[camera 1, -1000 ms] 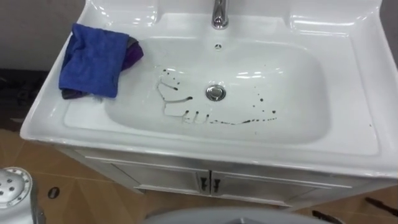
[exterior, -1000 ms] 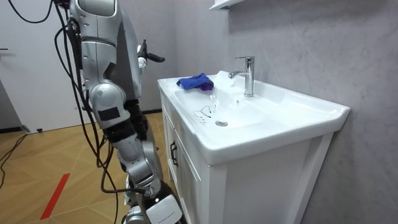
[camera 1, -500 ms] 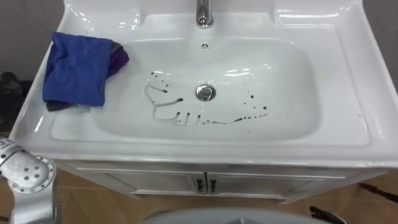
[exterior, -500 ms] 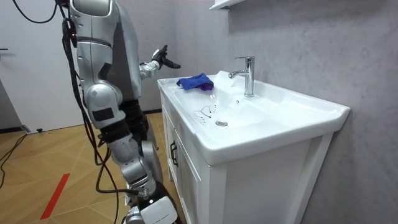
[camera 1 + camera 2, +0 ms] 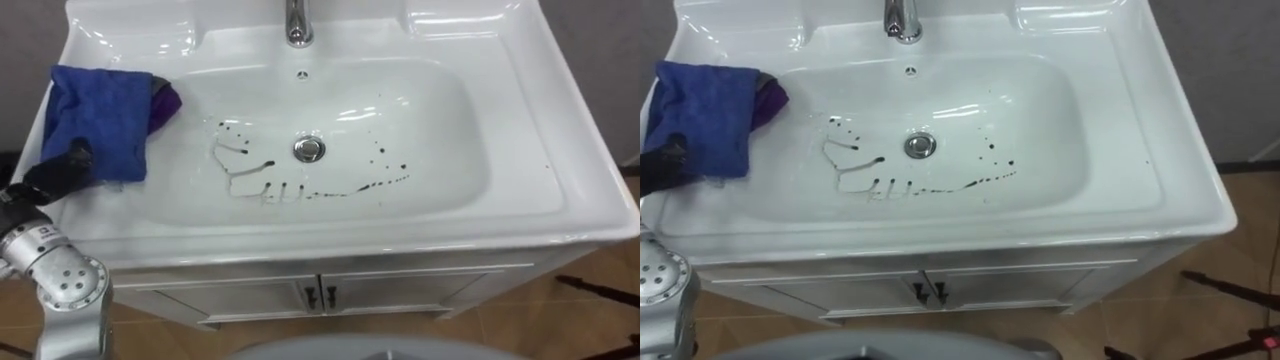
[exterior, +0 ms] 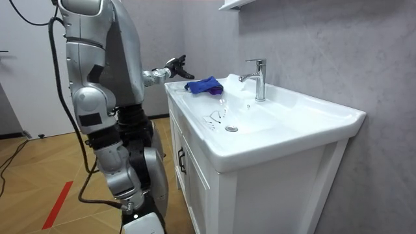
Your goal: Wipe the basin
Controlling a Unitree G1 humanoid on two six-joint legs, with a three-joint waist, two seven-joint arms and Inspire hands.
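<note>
Basin (image 5: 480,120), glossy white ceramic, has dark streaks (image 5: 250,182) beside its metal drain (image 5: 309,149). A soft blue cloth (image 5: 100,120) lies on the left rim, and the left robot hand (image 5: 62,170) is at its near edge with fingers outstretched.

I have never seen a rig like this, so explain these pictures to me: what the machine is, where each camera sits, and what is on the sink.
The machine is a humanoid robot standing at a white washbasin on a cabinet. Two pictures come from the two eyes of a camera in its head, looking down; the third comes from a camera standing in the room, off to the side. On the basin's left ledge lies a blue cloth over a purple cloth. Dark marks streak the bowl near the drain, below the faucet. The robot's left hand, fingers open, is at the blue cloth's near corner and grips nothing yet. Since the job is wiping the basin, picking up the cloth probably comes next.
</note>
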